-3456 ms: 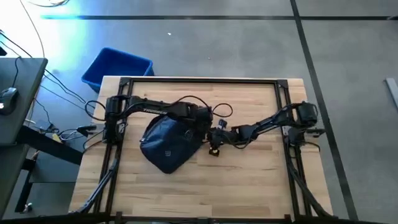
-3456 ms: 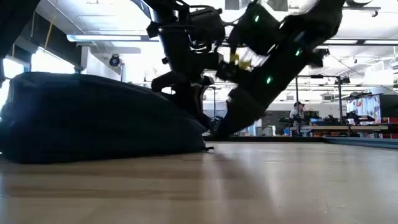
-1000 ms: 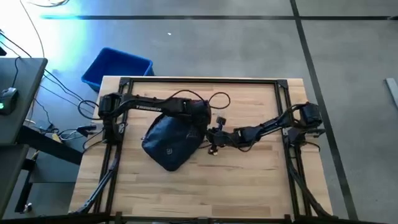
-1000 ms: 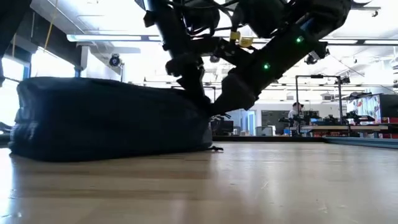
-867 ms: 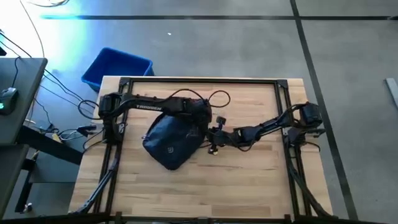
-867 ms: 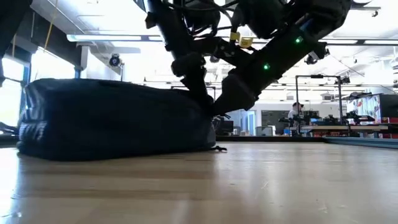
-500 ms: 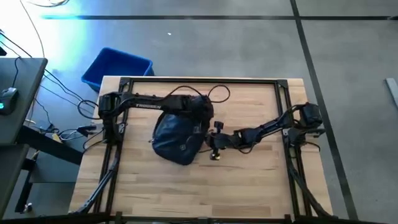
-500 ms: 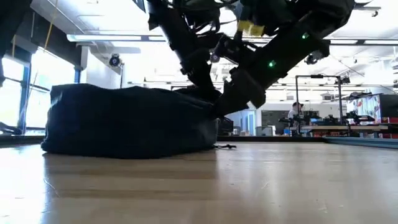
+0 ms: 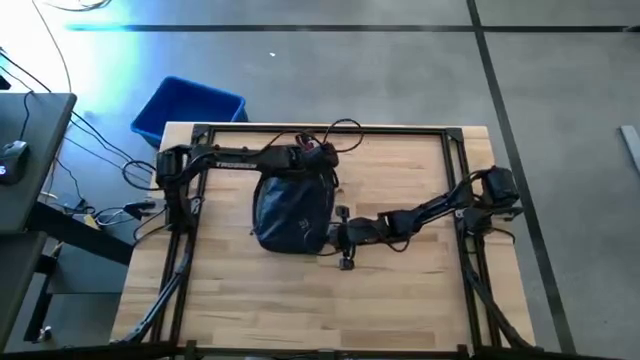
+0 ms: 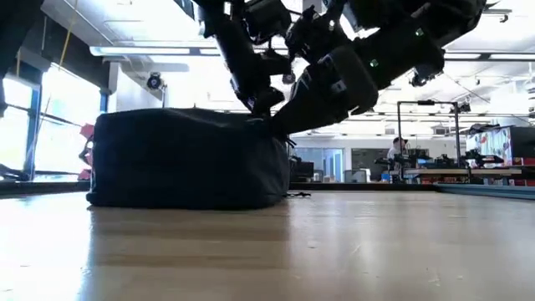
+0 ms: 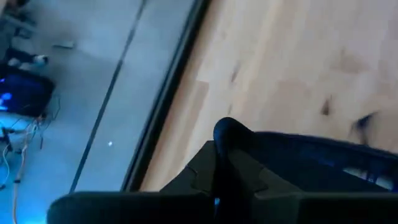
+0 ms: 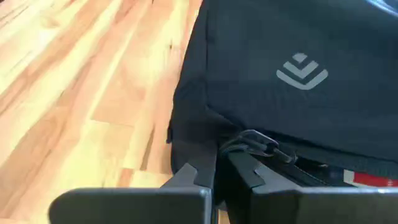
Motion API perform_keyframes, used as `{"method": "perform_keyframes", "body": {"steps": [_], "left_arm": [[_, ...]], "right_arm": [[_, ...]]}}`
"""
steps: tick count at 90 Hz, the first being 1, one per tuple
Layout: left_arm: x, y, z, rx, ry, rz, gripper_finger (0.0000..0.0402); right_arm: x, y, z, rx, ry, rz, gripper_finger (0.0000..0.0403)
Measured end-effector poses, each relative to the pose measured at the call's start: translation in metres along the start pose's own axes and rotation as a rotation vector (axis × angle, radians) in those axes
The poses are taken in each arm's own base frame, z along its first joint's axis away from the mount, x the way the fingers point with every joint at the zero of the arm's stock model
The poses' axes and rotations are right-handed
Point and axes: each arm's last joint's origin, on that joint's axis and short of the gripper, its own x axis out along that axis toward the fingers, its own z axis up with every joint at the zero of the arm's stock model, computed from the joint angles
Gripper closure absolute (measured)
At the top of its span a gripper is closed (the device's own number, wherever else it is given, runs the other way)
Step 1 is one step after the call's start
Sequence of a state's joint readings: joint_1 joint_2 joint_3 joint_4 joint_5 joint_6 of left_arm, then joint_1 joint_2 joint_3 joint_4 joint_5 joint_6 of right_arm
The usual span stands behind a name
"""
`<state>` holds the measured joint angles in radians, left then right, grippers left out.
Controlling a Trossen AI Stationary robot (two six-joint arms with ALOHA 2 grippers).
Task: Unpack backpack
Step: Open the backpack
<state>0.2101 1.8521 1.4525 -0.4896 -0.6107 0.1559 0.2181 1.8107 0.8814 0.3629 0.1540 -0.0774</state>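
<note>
Looks like the opening step: both grippers pinch the soft dark navy fabric backpack (image 9: 292,213), left gripper (image 9: 316,163) clamped on its far edge, right gripper (image 12: 219,171) nipping the zipper pull (image 12: 256,144) at its near corner, so next it probably needs a steady pull back on the unzipped flap.

We are seeing backpack (image 12: 292,93): matt dark woven cloth | bench (image 12: 81,99): smooth, lightly glossy pale wood planks | bin (image 9: 188,108): glossy blue plastic

blue bin (image 9: 187,108): on floor off table's far-left corner | table (image 9: 400,290): light wood | mouse (image 9: 12,152): on grey desk (image 9: 30,170) at left | cables (image 9: 95,150): on floor
</note>
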Motion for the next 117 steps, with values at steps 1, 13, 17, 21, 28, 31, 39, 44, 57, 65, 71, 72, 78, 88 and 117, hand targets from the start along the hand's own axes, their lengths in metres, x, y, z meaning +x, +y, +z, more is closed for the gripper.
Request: {"method": "perform_keyframes", "body": {"steps": [1, 13, 17, 21, 28, 31, 39, 44, 57, 65, 71, 72, 78, 88, 117], "left_arm": [[-0.001, 0.001, 0.001, -0.006, -0.005, 0.001, 0.0401], [-0.026, 0.013, 0.009, -0.058, -0.086, -0.001, 0.0401], [-0.038, 0.015, 0.011, -0.055, -0.115, -0.009, 0.0401], [-0.051, 0.017, 0.013, -0.058, -0.150, -0.025, 0.0401], [-0.078, 0.017, 0.015, -0.052, -0.207, -0.081, 0.0401], [-0.090, 0.015, 0.015, -0.048, -0.226, -0.114, 0.0401], [-0.120, 0.006, 0.011, -0.036, -0.261, -0.235, 0.0401], [-0.137, -0.004, 0.010, -0.030, -0.284, -0.323, 0.0401], [-0.175, -0.040, 0.004, 0.031, -0.339, -0.506, 0.0401], [-0.197, -0.068, -0.004, 0.091, -0.357, -0.591, 0.0401], [-0.215, -0.088, -0.012, 0.129, -0.362, -0.660, 0.0401], [-0.218, -0.091, -0.014, 0.136, -0.361, -0.671, 0.0401], [-0.236, -0.110, -0.025, 0.182, -0.353, -0.724, 0.0401], [-0.262, -0.139, -0.049, 0.232, -0.300, -0.794, 0.0401], [-0.294, -0.227, -0.119, 0.194, -0.205, -0.678, 0.0383]], "right_arm": [[0.000, 0.000, 0.000, 0.000, 0.000, 0.000, 0.0403], [0.000, -0.001, 0.000, 0.000, 0.003, -0.009, 0.0403], [0.000, -0.001, -0.001, 0.000, 0.007, -0.026, 0.0403], [0.000, -0.002, -0.001, -0.001, 0.010, -0.053, 0.0403], [0.000, -0.003, -0.001, -0.001, 0.015, -0.114, 0.0403], [0.000, -0.004, -0.001, 0.003, 0.017, -0.142, 0.0403], [-0.001, -0.006, -0.001, 0.034, 0.020, -0.220, 0.0402], [-0.001, -0.007, -0.002, 0.056, 0.025, -0.257, 0.0398], [-0.001, -0.010, -0.008, 0.105, 0.080, -0.287, 0.0368], [-0.002, -0.010, -0.011, 0.100, 0.118, -0.288, 0.0339], [-0.004, -0.010, -0.012, 0.092, 0.138, -0.286, 0.0316], [-0.004, -0.010, -0.013, 0.090, 0.142, -0.286, 0.0312], [-0.005, -0.010, -0.013, 0.083, 0.153, -0.288, 0.0290], [-0.005, -0.011, -0.016, 0.070, 0.183, -0.313, 0.0259], [-0.005, -0.011, -0.017, 0.075, 0.188, -0.314, 0.0224]]}}
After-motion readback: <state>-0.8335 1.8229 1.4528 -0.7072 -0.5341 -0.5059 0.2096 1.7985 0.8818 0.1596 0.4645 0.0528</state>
